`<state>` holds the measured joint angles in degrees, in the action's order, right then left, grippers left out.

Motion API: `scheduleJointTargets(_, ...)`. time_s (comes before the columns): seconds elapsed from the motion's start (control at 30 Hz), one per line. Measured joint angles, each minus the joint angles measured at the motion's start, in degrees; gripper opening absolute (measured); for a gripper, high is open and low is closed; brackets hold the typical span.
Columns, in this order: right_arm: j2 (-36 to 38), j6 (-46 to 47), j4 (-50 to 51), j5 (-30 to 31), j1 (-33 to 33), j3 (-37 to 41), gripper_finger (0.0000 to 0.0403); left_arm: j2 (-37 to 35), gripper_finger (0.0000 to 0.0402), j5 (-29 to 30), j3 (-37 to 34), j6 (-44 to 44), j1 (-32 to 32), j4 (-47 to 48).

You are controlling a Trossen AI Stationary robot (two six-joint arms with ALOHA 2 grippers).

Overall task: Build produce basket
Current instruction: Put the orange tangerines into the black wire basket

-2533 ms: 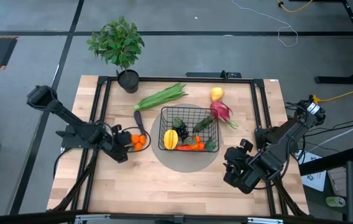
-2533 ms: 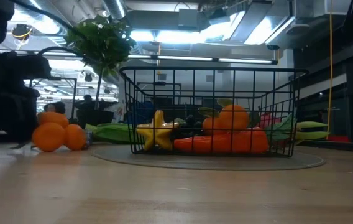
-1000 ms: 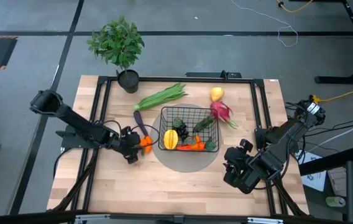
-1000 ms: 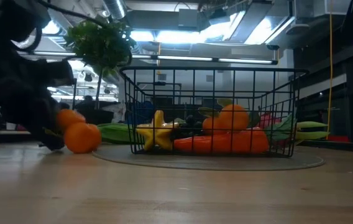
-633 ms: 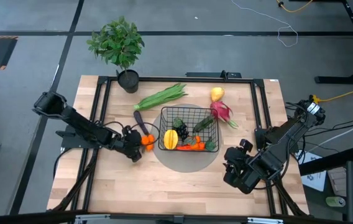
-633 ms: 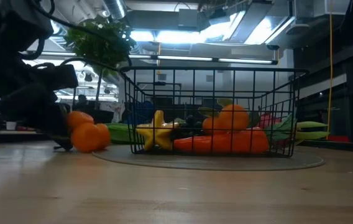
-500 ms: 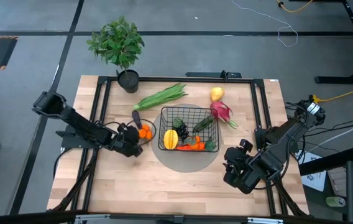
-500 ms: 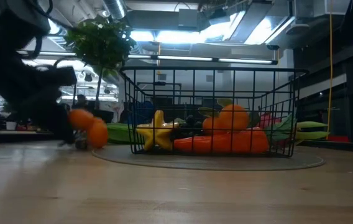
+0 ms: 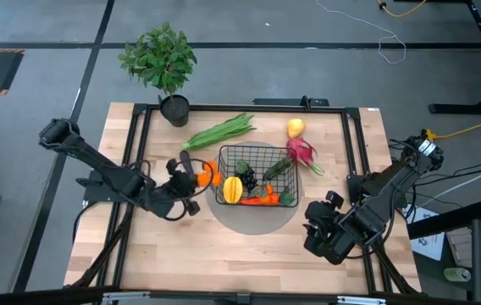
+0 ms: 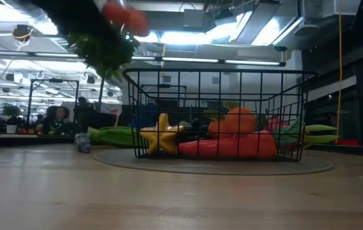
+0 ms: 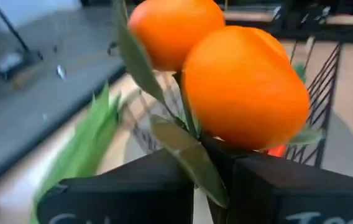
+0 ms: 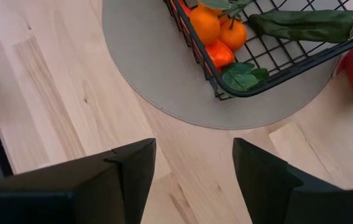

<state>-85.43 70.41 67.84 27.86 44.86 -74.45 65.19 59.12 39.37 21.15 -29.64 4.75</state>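
My left gripper (image 9: 191,176) is shut on a cluster of tangerines (image 11: 226,81) with green leaves, held high above the table just left of the black wire basket (image 9: 256,185); the low view shows them near its top (image 10: 124,16). The basket stands on a round grey mat (image 9: 253,219) and holds a yellow fruit (image 9: 233,188), dark grapes, a carrot (image 10: 226,147) and more tangerines. The green stalk bundle (image 9: 219,131), another yellow fruit (image 9: 295,128) and the pink dragon fruit (image 9: 302,152) lie on the table. My right gripper (image 12: 192,174) waits open at the near right. My left gripper pinches the cluster's leafy stem (image 11: 192,162) between its two fingertips, just under the fruits. The fingers come from the table's left, toward the basket. The tangerines stand beyond the fingertips, lifted clear of the table.
A potted plant (image 9: 160,59) in a black pot stands at the far left corner. A dark purple piece (image 9: 188,161) lies close to my left gripper. Bare wood stretches along the near edge (image 9: 240,263).
My left gripper has slid the tangerines along the table toward the basket, then risen with them. They were on the wood a second ago and now hang clear, high beside the basket's left wall. My right arm has kept still.
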Motion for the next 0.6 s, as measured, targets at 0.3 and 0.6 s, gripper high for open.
scheduleJointTargets(0.3,0.0,0.0,0.02,-0.01,-0.01,0.0,0.0204,3.66,0.0007,-14.91,12.15,-15.28,10.96,0.07)
scheduleJointTargets(0.6,0.0,1.43,0.12,0.74,-0.01,-0.01,0.0204,5.01,0.0111,-29.04,14.45,-15.35,21.6,-0.58)
